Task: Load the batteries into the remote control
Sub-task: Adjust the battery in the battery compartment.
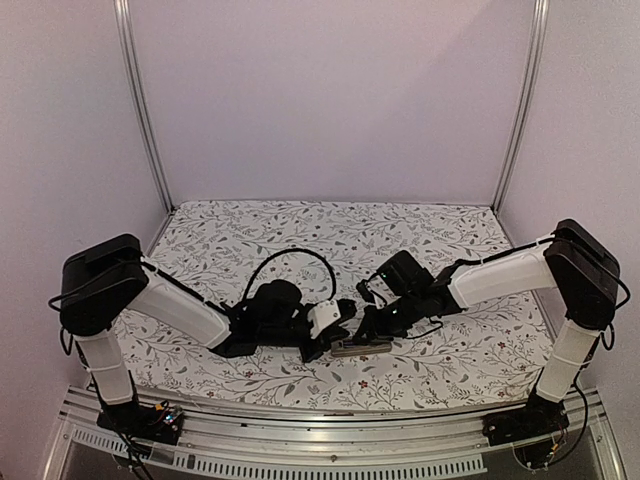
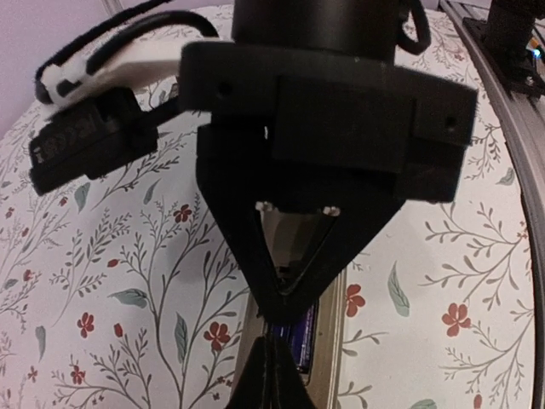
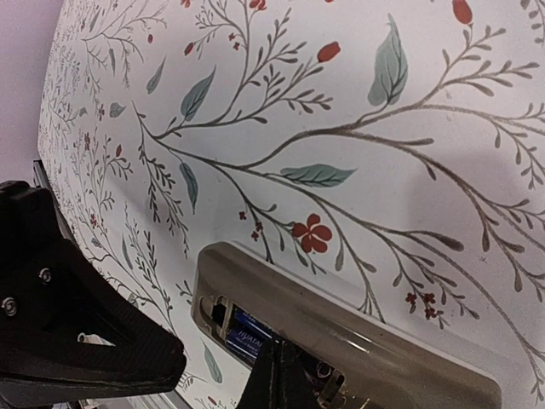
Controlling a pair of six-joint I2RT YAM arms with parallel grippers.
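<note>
Over the floral tablecloth [image 1: 250, 225], the overhead camera is showing me both arms reaching inward. The left gripper [image 1: 318, 350] and right gripper [image 1: 370, 330] are meeting at the remote control [image 1: 362, 348], which is lying near the table's front centre. From up there it is only a dark sliver.

The left wrist camera is giving me more. The left fingers [image 2: 268, 379] are pressed together at the bottom of its picture, holding nothing. The right gripper is facing them, its fingers drawn into a V with the tips together over the remote's open compartment. A blue battery [image 2: 301, 336] is lying inside.

The right wrist camera is showing the remote's grey-tan back turned upward. The battery's white lettering is too blurred for me to read.

A black cable [image 1: 290, 262] is looping behind the left wrist. The left gripper's black body is blocking the lower left of the right wrist view.
</note>
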